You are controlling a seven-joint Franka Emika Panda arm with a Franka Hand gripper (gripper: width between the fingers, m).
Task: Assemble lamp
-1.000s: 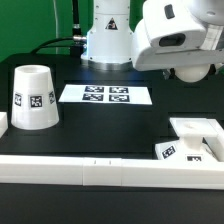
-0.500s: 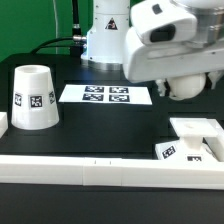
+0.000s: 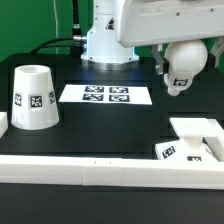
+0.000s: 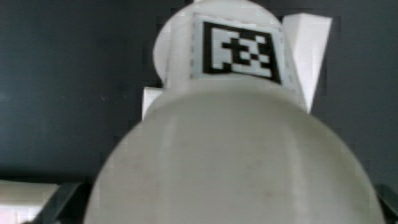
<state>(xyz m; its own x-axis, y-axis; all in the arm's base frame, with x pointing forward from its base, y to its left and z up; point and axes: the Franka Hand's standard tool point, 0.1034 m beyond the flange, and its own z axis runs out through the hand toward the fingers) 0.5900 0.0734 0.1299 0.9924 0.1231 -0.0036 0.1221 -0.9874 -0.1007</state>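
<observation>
On the exterior view's left I saw the shade (image 3: 31, 97) standing wider end down on the black table (image 3: 110, 125), and the marker board (image 3: 105, 95) lay flat at centre in front of the robot's white pedestal (image 3: 105, 45). Toward the exterior view's right the gripper (image 3: 176, 55) hung above the table, closed on the bulb (image 3: 186, 70), which filled my wrist view with its tag (image 4: 240, 48) facing the camera. Below, the square base (image 3: 196, 138) lay just behind the white front rail (image 3: 90, 165), well apart from the shade.
</observation>
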